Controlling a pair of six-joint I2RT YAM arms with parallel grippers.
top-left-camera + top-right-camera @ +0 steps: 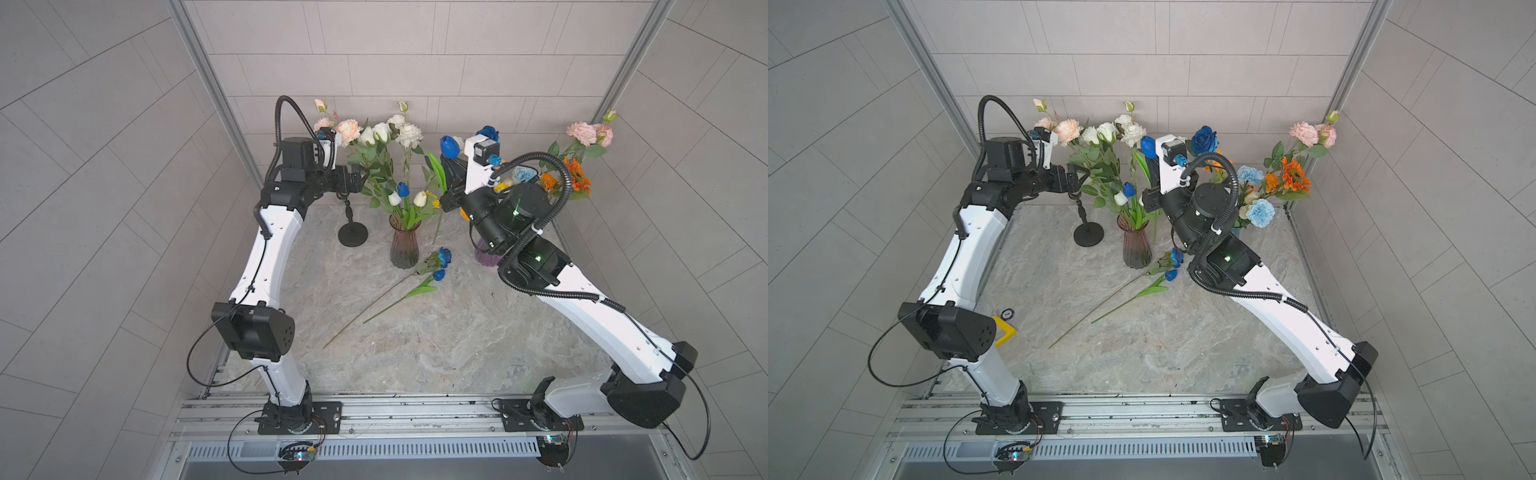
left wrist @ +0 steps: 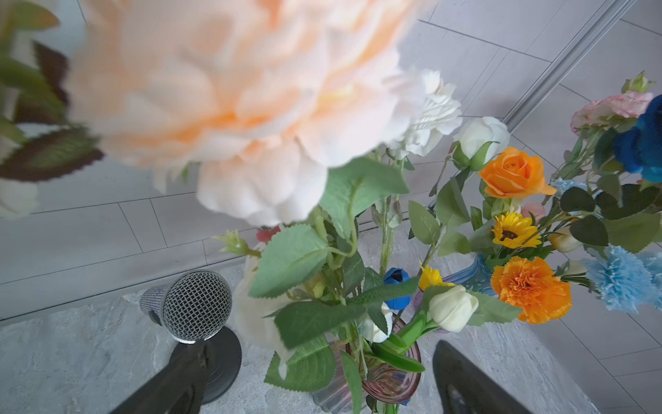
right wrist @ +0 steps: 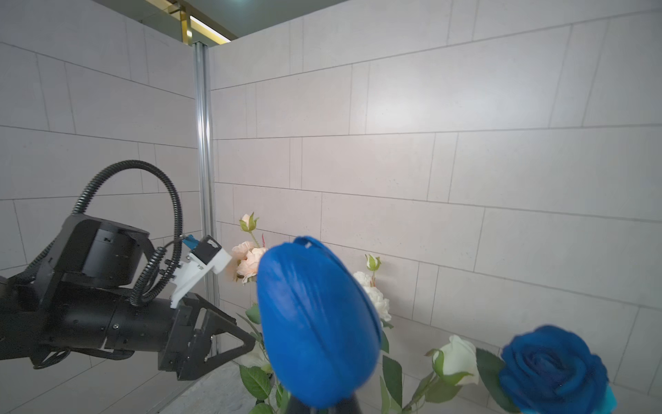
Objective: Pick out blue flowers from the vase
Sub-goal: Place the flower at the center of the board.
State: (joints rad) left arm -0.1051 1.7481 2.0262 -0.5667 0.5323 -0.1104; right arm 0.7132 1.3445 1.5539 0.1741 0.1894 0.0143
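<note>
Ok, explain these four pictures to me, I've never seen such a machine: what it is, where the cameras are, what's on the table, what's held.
These are two robot arms at a table, each ending in a two-finger gripper. Two pictures look down from overhead; two come from cameras on the wrists. On the table stand a reddish glass vase and a second vase of artificial flowers, plus a microphone; a blue rose and a blue tulip lie flat. The right gripper is shut on a second blue tulip; the left gripper is open, empty.
</note>
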